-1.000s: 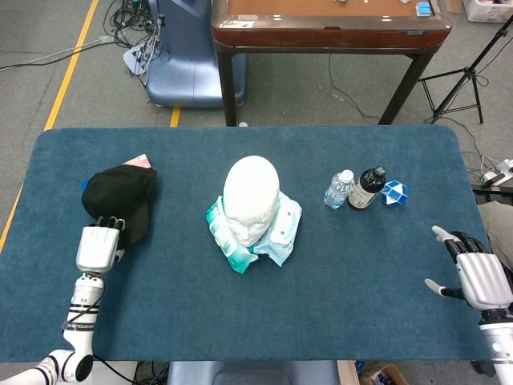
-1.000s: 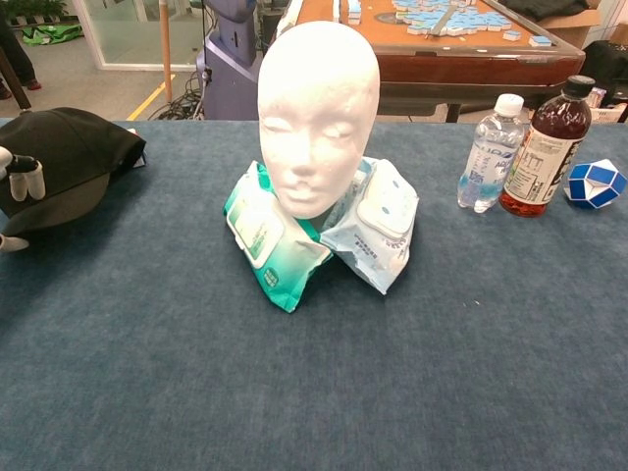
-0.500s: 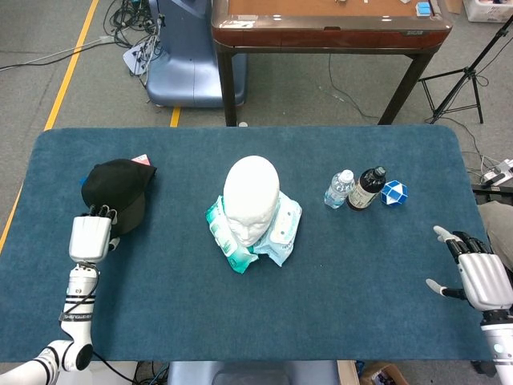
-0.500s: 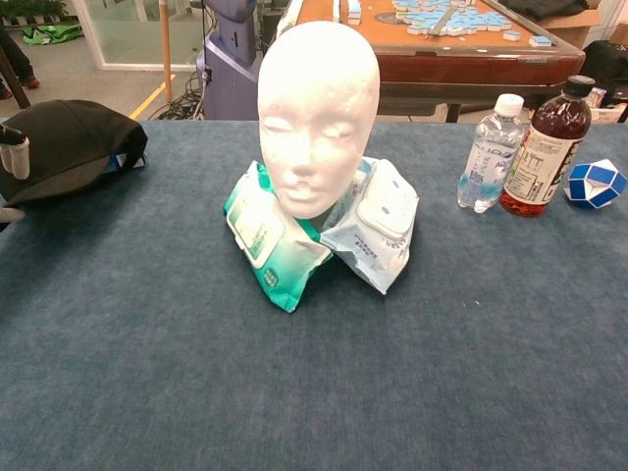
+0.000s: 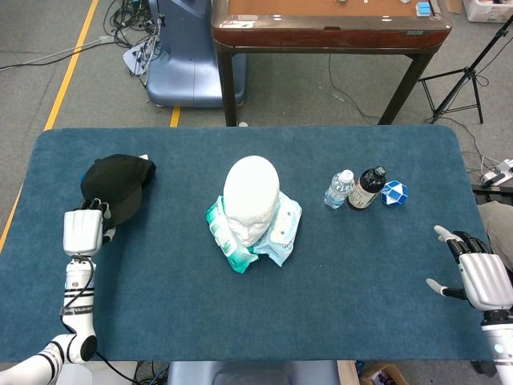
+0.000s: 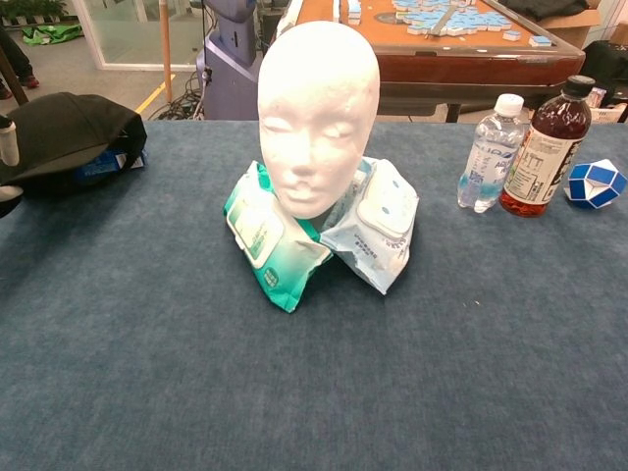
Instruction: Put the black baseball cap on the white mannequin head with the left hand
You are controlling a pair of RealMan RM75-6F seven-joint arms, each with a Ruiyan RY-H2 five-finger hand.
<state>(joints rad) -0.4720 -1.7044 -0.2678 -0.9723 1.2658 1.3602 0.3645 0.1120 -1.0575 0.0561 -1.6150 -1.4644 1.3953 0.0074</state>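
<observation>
Blue felt covers the table (image 5: 240,321), and at its near right corner the right hand (image 5: 481,277) hovers with fingers spread, holding nothing. Toward the left edge, the left hand (image 5: 82,231) meets the black baseball cap (image 5: 116,180) at its brim; whether its fingers pinch the brim cannot be told. Soft and light, the cap likely lifts best by that stiffer brim. Bare felt lies between it and the white mannequin head (image 5: 251,196) at the table's middle.

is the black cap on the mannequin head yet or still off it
Off. The white mannequin head is bare on top, and the black baseball cap lies on the table's left side, at the left hand.
</observation>
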